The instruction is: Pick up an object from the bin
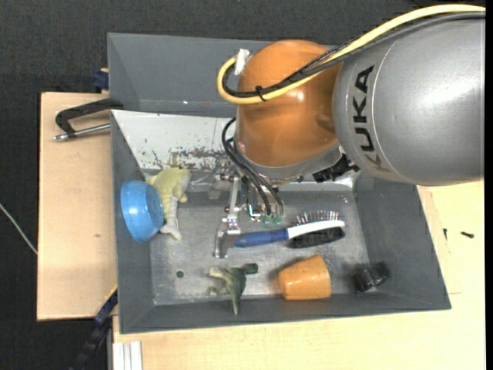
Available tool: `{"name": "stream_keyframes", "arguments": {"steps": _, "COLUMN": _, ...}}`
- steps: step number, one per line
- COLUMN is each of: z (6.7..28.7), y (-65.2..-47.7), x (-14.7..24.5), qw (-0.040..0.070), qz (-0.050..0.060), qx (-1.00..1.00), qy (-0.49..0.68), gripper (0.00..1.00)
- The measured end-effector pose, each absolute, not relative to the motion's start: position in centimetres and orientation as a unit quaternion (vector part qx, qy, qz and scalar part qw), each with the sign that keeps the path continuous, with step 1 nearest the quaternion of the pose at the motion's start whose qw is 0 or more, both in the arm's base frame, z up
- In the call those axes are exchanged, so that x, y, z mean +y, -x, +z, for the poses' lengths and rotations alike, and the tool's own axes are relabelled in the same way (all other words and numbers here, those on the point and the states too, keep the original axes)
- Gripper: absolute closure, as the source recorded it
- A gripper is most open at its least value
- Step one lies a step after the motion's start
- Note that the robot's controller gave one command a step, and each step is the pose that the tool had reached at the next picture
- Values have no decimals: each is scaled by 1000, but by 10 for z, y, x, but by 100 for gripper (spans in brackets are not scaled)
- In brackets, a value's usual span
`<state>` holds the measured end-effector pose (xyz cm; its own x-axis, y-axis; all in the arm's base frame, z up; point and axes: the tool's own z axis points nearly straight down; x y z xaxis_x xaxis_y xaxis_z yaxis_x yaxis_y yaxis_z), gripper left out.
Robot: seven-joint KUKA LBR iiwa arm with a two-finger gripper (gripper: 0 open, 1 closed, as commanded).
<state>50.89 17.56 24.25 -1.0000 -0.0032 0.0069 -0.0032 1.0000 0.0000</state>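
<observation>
Though half-hidden, claw (225,237) perhaps against brush (293,235), mid bin (185,272).

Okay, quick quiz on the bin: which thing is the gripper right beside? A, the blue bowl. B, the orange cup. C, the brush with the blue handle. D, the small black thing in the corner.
C: the gripper sits at the handle end of the blue-handled brush, closer to it than to anything else.
</observation>
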Motion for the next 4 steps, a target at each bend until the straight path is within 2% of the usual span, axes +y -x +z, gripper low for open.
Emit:
{"name": "stream_keyframes", "arguments": {"steps": 1, "z": 70, "y": -561, "x": 14, "qw": -3, "qz": -1, "qx": -994, "qy": -109, "gripper": 0}}
{"name": "stream_keyframes", "arguments": {"steps": 2, "z": 103, "y": -560, "x": 12, "qw": -5, "qz": 0, "qx": -992, "qy": -122, "gripper": 0}}
{"name": "stream_keyframes", "arguments": {"steps": 3, "z": 110, "y": -579, "x": -42, "qw": -4, "qz": 2, "qx": -992, "qy": -128, "gripper": 0}}
{"name": "stream_keyframes", "arguments": {"steps": 4, "z": 73, "y": -581, "x": -20, "qw": 1, "qz": 1, "qx": -981, "qy": -195, "gripper": 0}}
